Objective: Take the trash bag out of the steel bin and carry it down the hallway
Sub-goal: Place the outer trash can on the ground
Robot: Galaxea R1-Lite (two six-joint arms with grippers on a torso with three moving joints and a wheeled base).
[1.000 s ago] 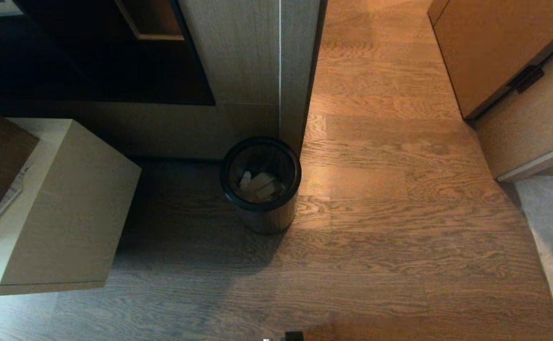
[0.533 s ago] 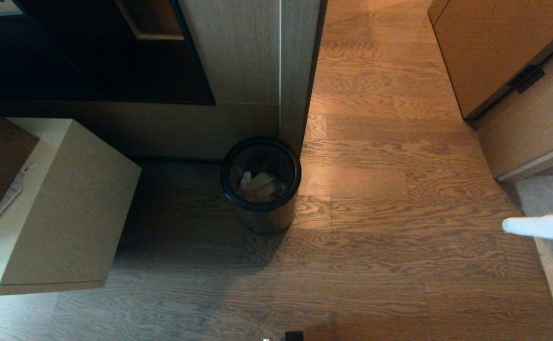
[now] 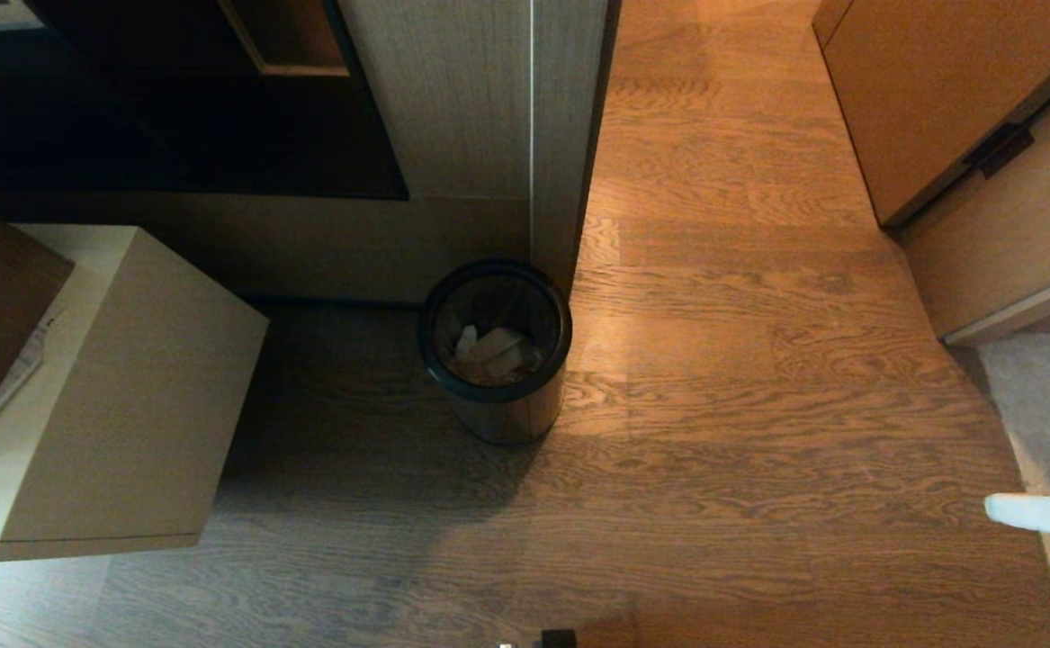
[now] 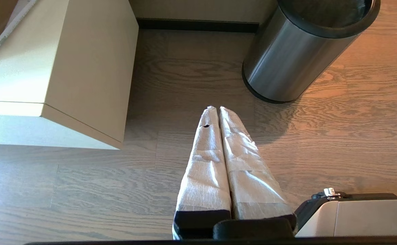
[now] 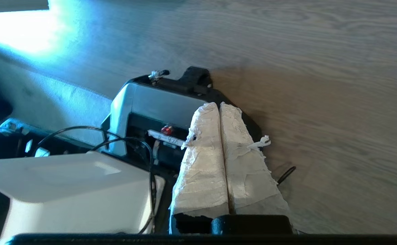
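While the right hand (image 3: 997, 510) enters at the right edge, fingers pressed together, empty | trash bag (image 3: 493, 351) sits inside steel bin (image 3: 496, 396) | spread fingers before reaching rim.

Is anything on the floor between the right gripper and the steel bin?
Nothing visible: bare wood floor lies between the right gripper, at the head view's right edge, and the steel bin by the wall corner.

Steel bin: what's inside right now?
Inside the steel bin: pale paper scraps on the trash bag lining it. Anything beneath them is hidden.
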